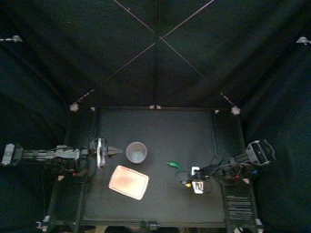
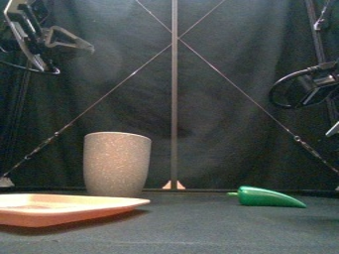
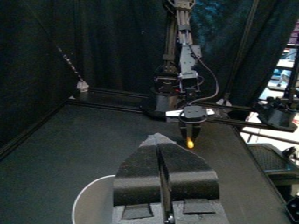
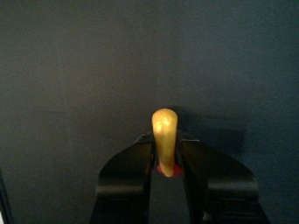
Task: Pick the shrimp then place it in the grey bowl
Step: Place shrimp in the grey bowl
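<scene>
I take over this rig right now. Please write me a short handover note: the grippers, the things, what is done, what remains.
Right gripper: jaws shut on the shrimp, held off the table at its right side.
Left gripper: jaws shut, empty, at the left beside the grey bowl.
The bowl stands upright mid-table, with a pink tray in front of it and a green toy to its right.
Done: pick.
Left: carry the shrimp over the bowl and release.

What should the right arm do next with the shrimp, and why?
Probably carry the shrimp sideways until it hangs over the grey cup. The right tool is shut on it and raised off the table. The cup stands upright and open, off to one side, so it is not yet under the shrimp.
</scene>
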`<action>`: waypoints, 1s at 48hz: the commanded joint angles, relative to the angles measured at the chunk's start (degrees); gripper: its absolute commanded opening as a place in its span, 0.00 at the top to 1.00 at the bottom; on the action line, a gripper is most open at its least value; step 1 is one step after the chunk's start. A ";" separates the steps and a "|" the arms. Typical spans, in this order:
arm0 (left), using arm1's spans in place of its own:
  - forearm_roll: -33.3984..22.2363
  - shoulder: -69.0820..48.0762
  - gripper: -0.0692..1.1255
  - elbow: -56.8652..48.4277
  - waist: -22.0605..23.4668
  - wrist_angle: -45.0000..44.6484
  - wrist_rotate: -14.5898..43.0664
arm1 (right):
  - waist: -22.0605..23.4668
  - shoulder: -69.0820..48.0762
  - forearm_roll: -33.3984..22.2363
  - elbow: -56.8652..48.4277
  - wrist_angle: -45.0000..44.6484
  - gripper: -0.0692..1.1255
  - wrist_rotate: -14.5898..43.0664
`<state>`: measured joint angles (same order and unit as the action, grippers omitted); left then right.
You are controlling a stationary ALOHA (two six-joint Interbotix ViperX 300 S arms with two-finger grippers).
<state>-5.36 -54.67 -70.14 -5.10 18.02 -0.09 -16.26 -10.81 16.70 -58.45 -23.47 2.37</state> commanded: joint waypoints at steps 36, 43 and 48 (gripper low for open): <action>0.18 0.35 0.92 0.70 -0.18 0.44 0.26 | 13.62 -5.54 -22.32 11.07 27.77 0.50 -0.26; 0.35 0.35 0.92 0.79 -0.62 0.44 0.44 | 18.54 -3.96 -25.31 12.13 38.41 0.50 -0.26; 0.53 0.35 0.92 0.79 -0.88 0.44 0.44 | 20.74 -2.29 -25.84 12.83 45.62 0.50 -0.26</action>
<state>-5.10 -54.58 -70.14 -5.63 18.02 0.26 3.08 -13.18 -8.88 -47.37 16.96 1.85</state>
